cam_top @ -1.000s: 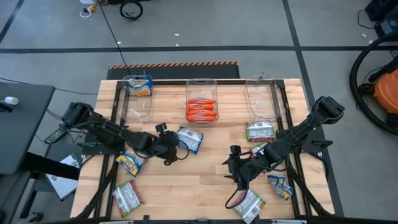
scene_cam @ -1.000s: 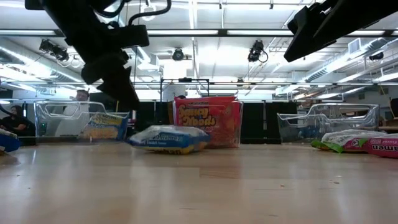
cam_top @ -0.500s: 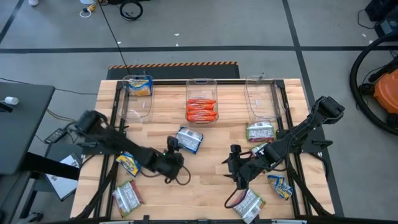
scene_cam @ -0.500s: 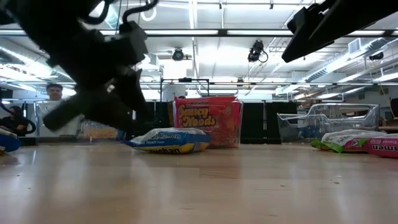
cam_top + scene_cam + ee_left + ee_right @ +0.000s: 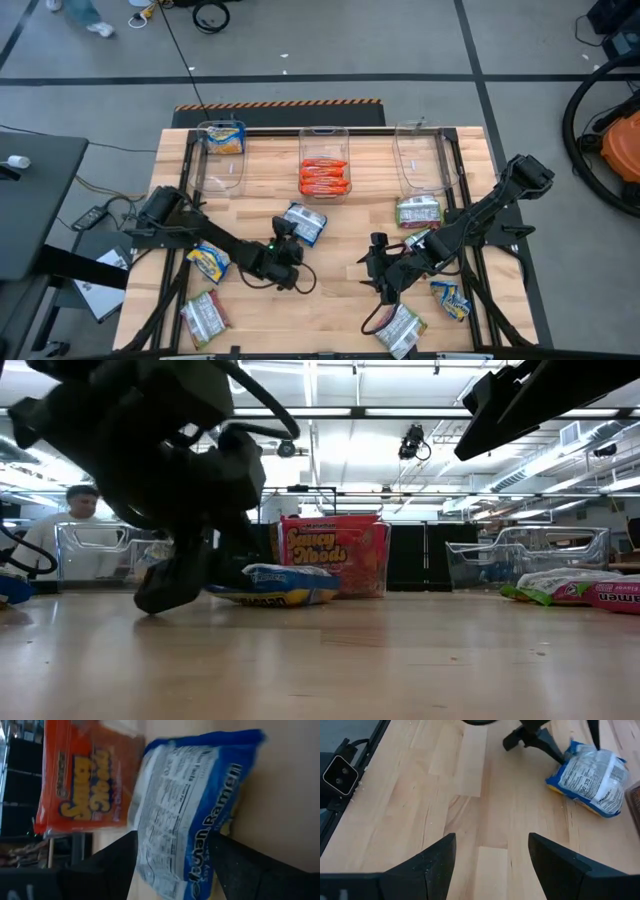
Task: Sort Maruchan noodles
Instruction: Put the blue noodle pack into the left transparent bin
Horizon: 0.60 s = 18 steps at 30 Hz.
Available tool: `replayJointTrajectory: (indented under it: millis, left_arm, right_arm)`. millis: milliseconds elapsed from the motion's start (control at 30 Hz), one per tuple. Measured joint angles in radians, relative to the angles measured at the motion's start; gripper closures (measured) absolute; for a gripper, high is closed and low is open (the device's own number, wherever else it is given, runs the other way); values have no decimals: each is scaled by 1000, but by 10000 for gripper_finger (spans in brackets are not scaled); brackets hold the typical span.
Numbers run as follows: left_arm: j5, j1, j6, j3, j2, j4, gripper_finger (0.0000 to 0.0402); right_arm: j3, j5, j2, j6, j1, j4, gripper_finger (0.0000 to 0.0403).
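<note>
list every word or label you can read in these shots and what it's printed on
"Saucy Noods" on the orange-red packet in the middle bin, low view.
"Ramen" on the blue-and-white packet between the open fingers of the left gripper; its nutrition panel is too small to read.
"190" and "370" on that same packet in the right wrist view.
The pink-and-green packets carry lettering too cut off to read.

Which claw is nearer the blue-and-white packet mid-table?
Left. The left claw is open right at the blue-and-white packet, which shows between its fingers; the right claw sits open farther off, over bare wood.
</note>
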Motion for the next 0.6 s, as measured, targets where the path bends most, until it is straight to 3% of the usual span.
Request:
replayJointTrajectory:
  millis: [67,200,600]
  left_arm:
    - [30,16,6,0,-1,-1,165]
    - [201,56,73,1,-4,2,183]
    - [282,128,177,42,0,-53,209]
  right_arm:
    - [0,0,0,0,0,0,149]
    - [0,0,0,0,0,0,149]
    - [0,-1,0,0,0,0,149]
